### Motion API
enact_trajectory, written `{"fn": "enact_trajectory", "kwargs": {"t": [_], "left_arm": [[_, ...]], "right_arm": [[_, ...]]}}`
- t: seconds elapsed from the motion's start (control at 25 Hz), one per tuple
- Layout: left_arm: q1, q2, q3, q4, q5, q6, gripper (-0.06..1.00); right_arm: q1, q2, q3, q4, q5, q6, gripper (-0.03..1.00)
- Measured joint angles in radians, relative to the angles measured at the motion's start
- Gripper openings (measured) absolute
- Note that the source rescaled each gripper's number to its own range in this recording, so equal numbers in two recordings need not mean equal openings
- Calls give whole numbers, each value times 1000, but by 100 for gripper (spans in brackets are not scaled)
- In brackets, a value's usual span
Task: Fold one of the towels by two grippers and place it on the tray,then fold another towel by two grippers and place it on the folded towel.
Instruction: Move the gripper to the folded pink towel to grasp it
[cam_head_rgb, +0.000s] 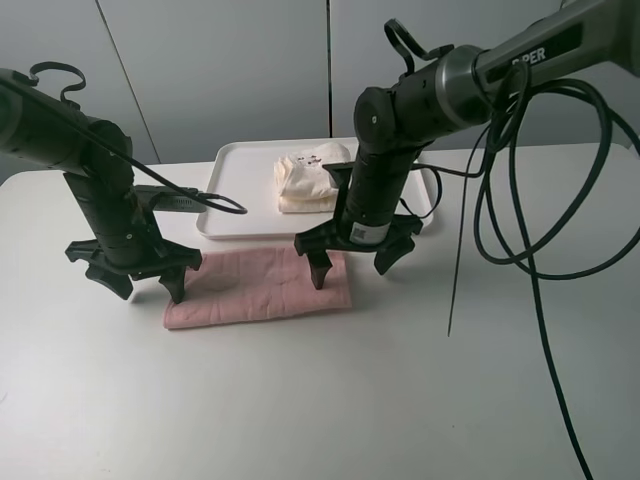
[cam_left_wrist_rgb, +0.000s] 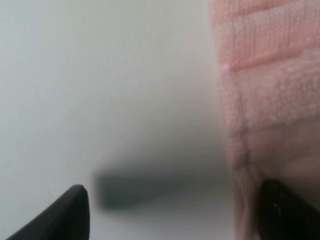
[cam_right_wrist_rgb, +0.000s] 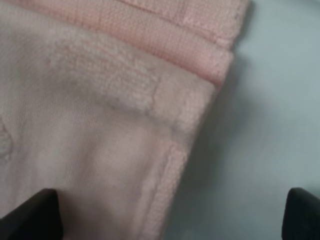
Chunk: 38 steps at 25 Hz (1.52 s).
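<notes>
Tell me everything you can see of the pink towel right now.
The pink towel is pale pink terry with faint embossed lines, lying flat as a long strip on the white table, just in front of the tray. The right wrist view shows stacked layers at its corner, so it looks folded. The left gripper straddles its left end and the right gripper its right end, both open, one finger over cloth, one beyond the edge. Whether they press on it cannot be told.
</notes>
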Motion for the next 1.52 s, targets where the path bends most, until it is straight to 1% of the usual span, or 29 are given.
{"fn": "enact_trajectory", "kwargs": {"t": [0.16,0.28,0.36,0.4,0.48,0.6,0.68,1.12,1.16,1.2,1.24,1.32,1.4,1.52], "left_arm": [[0,0,0,2,-2,0,89],[0,0,0,2,-2,0,89],[0,0,0,2,-2,0,89],[0,0,0,2,-2,0,89],[0,0,0,2,-2,0,89],[0,0,0,2,-2,0,89],[0,0,0,2,-2,0,89],[0,0,0,2,-2,0,89],[0,0,0,4,-2,0,89],[0,0,0,4,-2,0,89],[0,0,0,4,-2,0,89],[0,0,0,4,-2,0,89],[0,0,0,4,-4,0,89],[0,0,0,4,-4,0,89]], "right_arm": [[34,14,-3,-2,-2,9,95],[37,26,-6,-31,-2,29,94],[37,28,-6,-46,-2,37,92],[37,28,-6,-51,-2,41,89],[37,28,-6,-51,-4,45,80],[40,28,-6,-44,-7,47,62],[41,28,-6,-34,-7,47,57],[41,39,-4,38,-37,28,55],[41,39,-4,39,-37,24,53],[41,41,-4,39,-39,23,50],[41,43,-4,39,-42,20,43],[41,48,-4,56,-53,9,22],[41,48,-4,73,-57,-3,5],[41,48,-4,88,-59,-21,4]]}}
